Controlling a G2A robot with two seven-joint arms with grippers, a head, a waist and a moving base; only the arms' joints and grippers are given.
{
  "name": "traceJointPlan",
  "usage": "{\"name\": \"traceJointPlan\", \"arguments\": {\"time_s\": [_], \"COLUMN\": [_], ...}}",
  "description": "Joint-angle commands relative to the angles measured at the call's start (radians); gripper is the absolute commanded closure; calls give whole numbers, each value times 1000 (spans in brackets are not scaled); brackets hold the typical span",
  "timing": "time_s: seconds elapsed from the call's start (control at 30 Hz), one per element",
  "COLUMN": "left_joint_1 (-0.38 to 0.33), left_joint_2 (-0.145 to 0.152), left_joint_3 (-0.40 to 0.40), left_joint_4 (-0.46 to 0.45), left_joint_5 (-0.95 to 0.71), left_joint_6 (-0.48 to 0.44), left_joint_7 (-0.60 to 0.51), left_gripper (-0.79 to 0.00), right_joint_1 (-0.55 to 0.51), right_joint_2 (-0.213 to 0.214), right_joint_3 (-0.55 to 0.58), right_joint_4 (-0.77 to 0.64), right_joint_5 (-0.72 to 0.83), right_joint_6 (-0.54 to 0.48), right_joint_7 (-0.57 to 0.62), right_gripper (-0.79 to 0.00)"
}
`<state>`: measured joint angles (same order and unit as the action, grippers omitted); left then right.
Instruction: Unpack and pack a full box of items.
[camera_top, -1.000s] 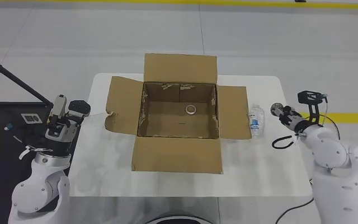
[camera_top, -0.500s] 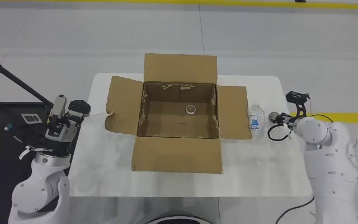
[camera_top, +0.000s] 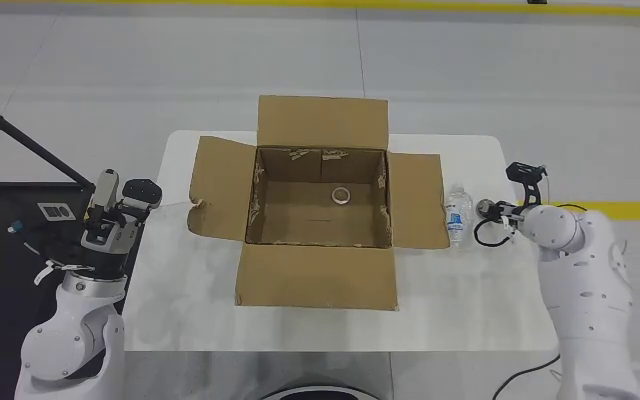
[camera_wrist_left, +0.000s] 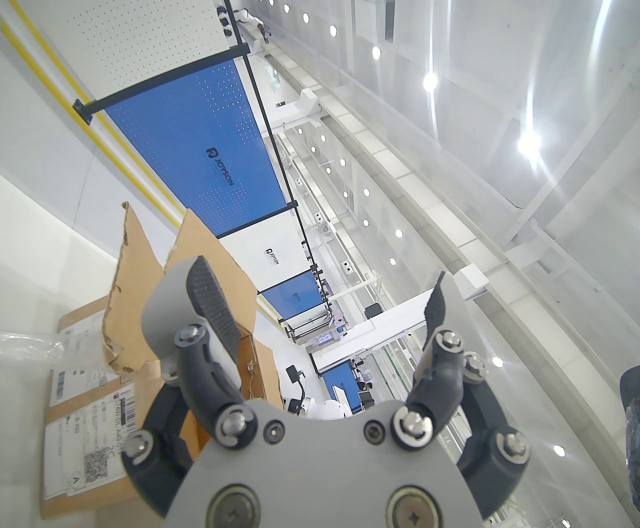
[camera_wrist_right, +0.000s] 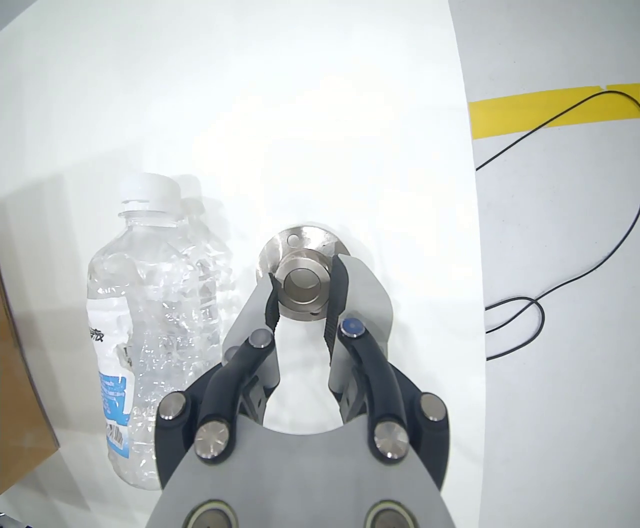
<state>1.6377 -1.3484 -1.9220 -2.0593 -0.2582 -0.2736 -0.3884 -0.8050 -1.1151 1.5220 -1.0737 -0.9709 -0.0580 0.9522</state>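
The box (camera_top: 316, 277) was set mid-counter, all four flaps folded out. A small ring (camera_top: 341, 194) on its floor by the far wall was too small to be identified. A clear water bottle (camera_top: 458, 214) was laid just beside the right flap, cap pointed away from the robot. Its base was partly hidden behind the gripper body in the right wrist view. A metal flange (camera_wrist_right: 295, 245) was being released at its hub by the jaws of the right gripper (camera_wrist_right: 305, 289), near the bottle, not touching it. Contact w/ the counter (camera_top: 470, 290) could not be told. The left gripper (camera_wrist_left: 320, 282) was held by the counter's left edge, pointed up at the ceiling lights (camera_wrist_left: 529, 144), jaws spread wide. Counter top: white. The grey floor was marked w/ yellow tape (camera_wrist_right: 550, 107) & a black cable (camera_wrist_right: 575, 280) was laid on it. Blue panels (camera_wrist_left: 210, 150) were mounted in black frames across the room.
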Motion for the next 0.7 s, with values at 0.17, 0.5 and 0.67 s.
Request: {"name": "traceJointPlan", "arguments": {"time_s": [0.17,0.5,0.67], "left_joint_1": [0,0,0], "left_joint_2": [0,0,0], "left_joint_3": [0,0,0], "left_joint_4": [0,0,0], "left_joint_5": [0,0,0], "left_joint_6": [0,0,0], "left_joint_7": [0,0,0], "left_gripper": [-785,-785,-785], "right_joint_1": [-14,-89,-104], "right_joint_2": [2,13,12], "right_joint_3": [-5,19,-34], "right_joint_4": [-27,-442,-722], "right_joint_5": [21,18,41], "right_joint_6": [16,49,9], "right_joint_7": [2,-8,24], "right_gripper": [-379,-785,-785]}}
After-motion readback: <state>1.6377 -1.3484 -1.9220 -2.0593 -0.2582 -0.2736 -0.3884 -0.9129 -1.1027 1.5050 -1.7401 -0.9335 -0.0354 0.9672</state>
